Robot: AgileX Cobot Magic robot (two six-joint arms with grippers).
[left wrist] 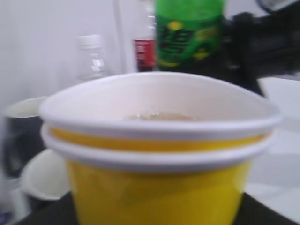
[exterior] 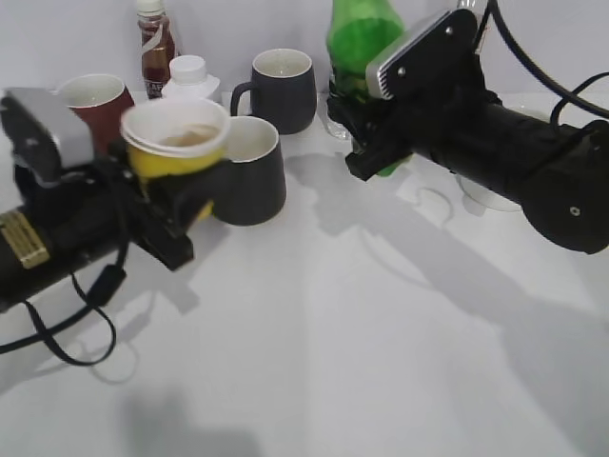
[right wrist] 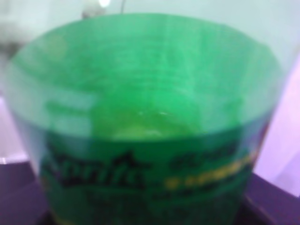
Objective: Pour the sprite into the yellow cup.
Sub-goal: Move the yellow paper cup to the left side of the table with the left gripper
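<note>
My left gripper (exterior: 176, 205) is shut on the yellow cup (exterior: 175, 143) and holds it upright above the table at the left. The cup fills the left wrist view (left wrist: 159, 187); it shows two stacked white rims and a little liquid inside. My right gripper (exterior: 366, 133) is shut on the sprite (exterior: 360, 38), a green bottle held up above the table at the back middle; its top is cut off by the frame. The bottle's label fills the right wrist view (right wrist: 140, 154), and it also shows behind the cup in the left wrist view (left wrist: 187, 33).
Two dark mugs (exterior: 252, 167) (exterior: 281, 88) stand between the cup and the bottle. A brown-red mug (exterior: 100, 100), a cola bottle (exterior: 155, 43) and a small white bottle (exterior: 190, 78) stand at the back left. A white bowl (exterior: 485, 195) sits under my right arm.
</note>
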